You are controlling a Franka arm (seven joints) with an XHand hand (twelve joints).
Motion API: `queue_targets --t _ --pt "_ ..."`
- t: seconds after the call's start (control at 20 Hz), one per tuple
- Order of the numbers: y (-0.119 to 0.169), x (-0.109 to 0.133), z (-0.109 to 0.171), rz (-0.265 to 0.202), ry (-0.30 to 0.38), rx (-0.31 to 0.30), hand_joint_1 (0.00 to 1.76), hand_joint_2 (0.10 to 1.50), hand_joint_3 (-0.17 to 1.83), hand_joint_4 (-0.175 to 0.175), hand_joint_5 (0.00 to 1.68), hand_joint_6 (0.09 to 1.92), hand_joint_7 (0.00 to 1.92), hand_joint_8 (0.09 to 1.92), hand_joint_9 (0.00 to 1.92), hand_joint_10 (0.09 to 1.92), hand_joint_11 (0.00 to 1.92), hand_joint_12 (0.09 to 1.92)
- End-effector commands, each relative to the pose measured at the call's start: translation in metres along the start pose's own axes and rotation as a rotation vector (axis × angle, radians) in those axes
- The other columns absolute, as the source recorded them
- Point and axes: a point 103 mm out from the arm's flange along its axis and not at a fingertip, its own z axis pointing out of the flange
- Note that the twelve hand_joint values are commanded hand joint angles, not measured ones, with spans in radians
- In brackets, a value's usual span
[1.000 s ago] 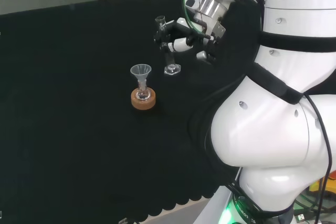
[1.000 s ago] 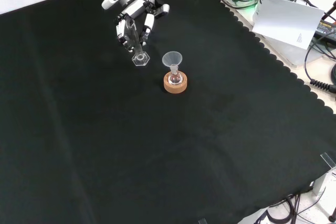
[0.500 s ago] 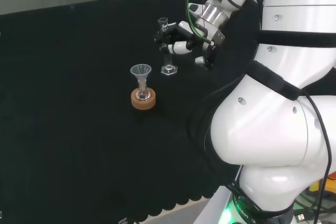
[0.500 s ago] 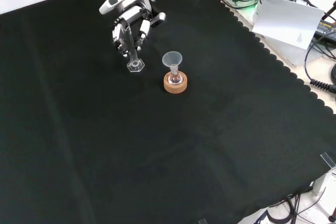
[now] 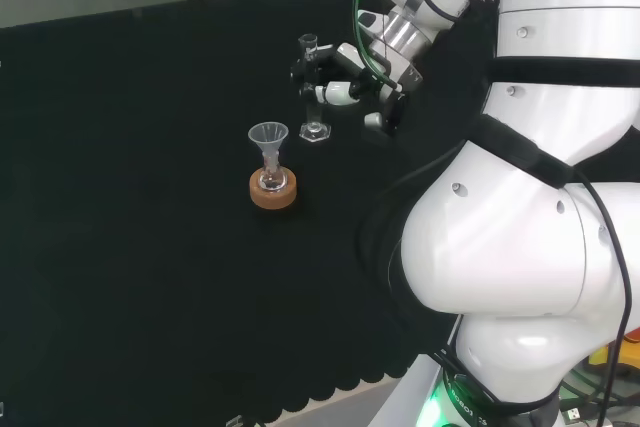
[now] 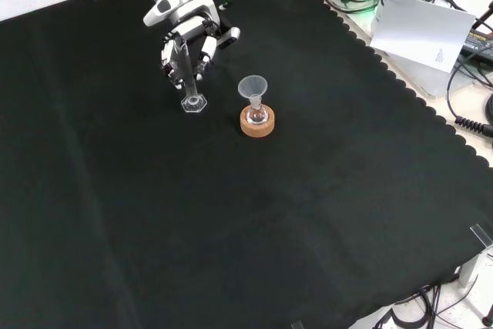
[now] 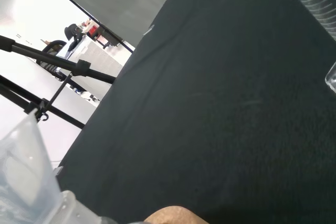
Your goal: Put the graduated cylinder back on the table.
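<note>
One graduated cylinder (image 6: 187, 75) stands clasped in the hand (image 6: 189, 36), beside one funnel (image 6: 253, 87) on one cork ring (image 6: 256, 124).

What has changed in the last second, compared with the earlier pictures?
The hand, shut on the graduated cylinder, carried it to the left in the front view, away from the funnel. The cylinder's base now sits lower in that view, at or near the cloth. The funnel and its cork ring stayed in place.
</note>
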Motion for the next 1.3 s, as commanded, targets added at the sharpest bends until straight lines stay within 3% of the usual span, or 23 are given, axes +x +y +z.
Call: queue_targets --t 0.05,0.8,0.9,1.0,1.3 --pt "0.0026 -0.0038 0.0046 0.002 -0.002 -0.001 1.33 1.22 0.00 -0.074 0.86 0.86 0.76 1.37 1.07 0.54 0.96 0.88" --pt "0.0008 -0.0103 0.0056 0.018 0.019 -0.017 1.32 1.24 0.00 -0.068 0.83 0.89 0.74 1.40 1.03 0.56 0.93 0.91" --pt "0.0008 -0.0107 0.0059 0.024 0.019 -0.018 1.35 1.24 0.01 -0.070 0.82 0.89 0.74 1.10 1.01 0.57 0.92 0.91" --pt "0.0012 -0.0106 0.0068 0.025 0.015 -0.017 1.36 1.24 0.01 -0.070 0.82 0.88 0.76 0.91 1.00 0.57 0.92 0.90" --pt "0.0004 -0.0135 0.0107 0.035 0.001 -0.007 1.36 1.23 0.01 -0.072 0.79 0.87 0.74 0.83 0.98 0.56 0.90 0.90"
